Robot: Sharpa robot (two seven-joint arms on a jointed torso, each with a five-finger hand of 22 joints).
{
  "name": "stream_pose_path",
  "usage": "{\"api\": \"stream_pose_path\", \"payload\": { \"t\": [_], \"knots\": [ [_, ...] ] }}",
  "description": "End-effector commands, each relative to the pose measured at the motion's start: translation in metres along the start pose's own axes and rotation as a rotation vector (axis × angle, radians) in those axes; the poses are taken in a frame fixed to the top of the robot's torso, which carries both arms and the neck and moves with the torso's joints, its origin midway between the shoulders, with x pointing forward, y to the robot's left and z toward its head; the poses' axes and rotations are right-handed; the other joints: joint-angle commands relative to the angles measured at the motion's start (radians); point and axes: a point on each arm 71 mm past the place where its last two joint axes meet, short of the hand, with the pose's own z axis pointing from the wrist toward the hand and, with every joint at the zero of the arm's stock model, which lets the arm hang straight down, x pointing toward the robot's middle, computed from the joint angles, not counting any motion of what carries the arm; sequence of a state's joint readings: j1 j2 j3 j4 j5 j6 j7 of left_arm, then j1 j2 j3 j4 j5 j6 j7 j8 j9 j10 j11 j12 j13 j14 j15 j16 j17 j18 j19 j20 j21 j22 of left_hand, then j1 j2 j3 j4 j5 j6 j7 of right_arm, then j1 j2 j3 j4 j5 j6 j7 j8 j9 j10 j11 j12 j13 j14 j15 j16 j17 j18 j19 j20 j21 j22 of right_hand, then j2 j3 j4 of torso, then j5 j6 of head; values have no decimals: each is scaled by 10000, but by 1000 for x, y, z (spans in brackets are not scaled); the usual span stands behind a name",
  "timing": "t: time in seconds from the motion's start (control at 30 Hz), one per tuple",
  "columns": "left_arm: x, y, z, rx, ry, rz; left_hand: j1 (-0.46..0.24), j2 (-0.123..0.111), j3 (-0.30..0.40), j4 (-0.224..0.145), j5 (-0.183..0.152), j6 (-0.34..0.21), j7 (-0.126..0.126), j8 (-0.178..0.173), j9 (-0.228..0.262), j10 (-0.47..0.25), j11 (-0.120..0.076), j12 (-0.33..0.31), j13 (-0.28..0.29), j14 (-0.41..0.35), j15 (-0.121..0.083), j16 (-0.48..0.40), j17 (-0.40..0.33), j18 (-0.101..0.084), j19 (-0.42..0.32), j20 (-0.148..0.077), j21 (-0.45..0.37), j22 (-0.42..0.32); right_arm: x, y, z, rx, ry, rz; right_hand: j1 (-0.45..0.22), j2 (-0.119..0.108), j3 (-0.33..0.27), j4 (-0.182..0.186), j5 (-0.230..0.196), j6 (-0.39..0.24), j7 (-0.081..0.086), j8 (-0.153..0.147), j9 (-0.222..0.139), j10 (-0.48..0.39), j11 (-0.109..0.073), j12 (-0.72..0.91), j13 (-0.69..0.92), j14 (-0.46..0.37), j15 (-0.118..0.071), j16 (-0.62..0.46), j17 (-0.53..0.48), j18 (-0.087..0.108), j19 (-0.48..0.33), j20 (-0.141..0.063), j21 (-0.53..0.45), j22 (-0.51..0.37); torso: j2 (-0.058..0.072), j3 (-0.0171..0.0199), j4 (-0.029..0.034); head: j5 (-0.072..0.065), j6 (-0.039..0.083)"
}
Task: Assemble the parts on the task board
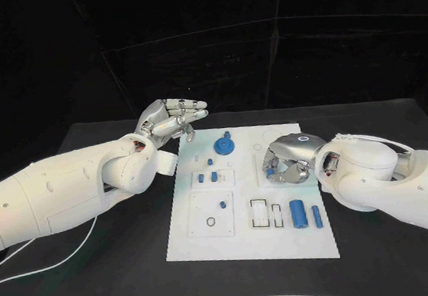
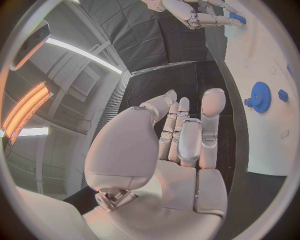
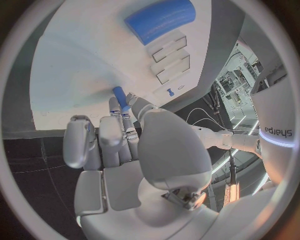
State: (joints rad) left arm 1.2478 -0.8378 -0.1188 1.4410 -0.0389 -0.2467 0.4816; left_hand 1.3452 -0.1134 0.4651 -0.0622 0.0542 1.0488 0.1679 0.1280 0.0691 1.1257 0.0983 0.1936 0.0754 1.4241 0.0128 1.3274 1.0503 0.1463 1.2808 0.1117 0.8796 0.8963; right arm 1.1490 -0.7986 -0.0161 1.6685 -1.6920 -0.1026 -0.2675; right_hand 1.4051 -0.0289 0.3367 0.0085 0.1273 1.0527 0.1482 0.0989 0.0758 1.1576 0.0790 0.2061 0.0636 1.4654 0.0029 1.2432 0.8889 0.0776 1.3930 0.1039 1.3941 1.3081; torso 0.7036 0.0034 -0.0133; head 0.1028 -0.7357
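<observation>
Right wrist view: right robot hand (image 3: 119, 145) pinches a small blue peg (image 3: 120, 96) over the task board (image 3: 81, 65).

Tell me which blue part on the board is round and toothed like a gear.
The blue gear near the task board's far edge, close to the left hand. The other blue parts are small pegs or cylinders.

One white task board (image 1: 251, 248) is being shown at the centre of the frame. Two blue cylinders (image 1: 299, 214) are being shown lying side by side at its lower right, one blue gear (image 1: 224, 145) near its top, and two hands, left (image 1: 170, 120) and right (image 1: 286, 160).
</observation>
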Motion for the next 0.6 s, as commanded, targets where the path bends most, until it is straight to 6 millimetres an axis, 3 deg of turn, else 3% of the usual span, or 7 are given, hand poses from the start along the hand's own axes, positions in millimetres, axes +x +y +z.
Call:
{"api": "stream_pose_path", "payload": {
  "t": [0.03, 0.27, 0.47, 0.5, 0.6],
  "knots": [
    [1, -2, 0, 95, 92, -69, -32, 108, -44, -37, 16, -41, 57, 25, -9, -58, 20, 62, -10, -48, 10, -51, -8, 107, -58, 17, -48, -9, -4, 2, -1, -40, -565, 13, 177, 152, 230, -91, -171, 175, -13, 85, 30, 194, -46, -82, 41, 83, -104, 120, 177, -191, 152, -6, 132, 394, -3, 2, 0, 12, 12],
    [0, -2, 0, 96, 78, -62, -37, 110, -48, -36, 16, -41, 57, 27, -9, -58, 20, 66, -9, -56, 11, -63, -34, 118, -80, 18, -100, -58, -13, 4, -9, -188, -1700, 473, 291, 147, 583, -286, -198, 378, -20, 140, 48, 477, -84, -179, 75, 114, -130, 247, 351, -226, 245, -41, 254, 548, -14, -1, 1, 28, 59],
    [0, -2, 0, 107, 55, -49, -76, 132, -96, -38, 16, -81, 73, 34, -13, -109, 37, 93, -12, -435, 28, -554, -887, 285, -539, 36, -991, -860, -20, 8, -20, -381, -2405, 1089, 285, 101, 717, -356, -183, 392, -1, 122, 40, 518, -73, -264, 74, 98, -125, 248, 341, -225, 235, -43, 258, 552, -18, 1, 5, 33, 91],
    [-1, -1, 0, 108, 40, -40, -81, 141, -116, -50, 17, -92, 83, 44, -12, -129, 45, 113, -13, -716, 40, -897, -1423, 359, -816, 46, -1460, -1261, -22, 11, -23, -489, -2503, 1195, 278, 86, 743, -371, -183, 396, 3, 118, 38, 527, -70, -283, 74, 98, -123, 254, 351, -228, 241, -42, 267, 565, -14, 4, 4, 35, 100],
    [-1, -1, 1, 108, 14, -25, -75, 152, -164, -95, 10, -113, 104, 68, -13, -168, 80, 156, -18, -1710, 72, -2099, -3190, 374, -1270, 76, -1934, -1559, -25, 20, -28, -789, -2639, 1406, 270, 57, 772, -393, -188, 401, 6, 113, 36, 538, -68, -309, 74, 98, -120, 264, 367, -228, 240, -41, 270, 567, -8, 5, 4, 32, 113]
  ]
}}
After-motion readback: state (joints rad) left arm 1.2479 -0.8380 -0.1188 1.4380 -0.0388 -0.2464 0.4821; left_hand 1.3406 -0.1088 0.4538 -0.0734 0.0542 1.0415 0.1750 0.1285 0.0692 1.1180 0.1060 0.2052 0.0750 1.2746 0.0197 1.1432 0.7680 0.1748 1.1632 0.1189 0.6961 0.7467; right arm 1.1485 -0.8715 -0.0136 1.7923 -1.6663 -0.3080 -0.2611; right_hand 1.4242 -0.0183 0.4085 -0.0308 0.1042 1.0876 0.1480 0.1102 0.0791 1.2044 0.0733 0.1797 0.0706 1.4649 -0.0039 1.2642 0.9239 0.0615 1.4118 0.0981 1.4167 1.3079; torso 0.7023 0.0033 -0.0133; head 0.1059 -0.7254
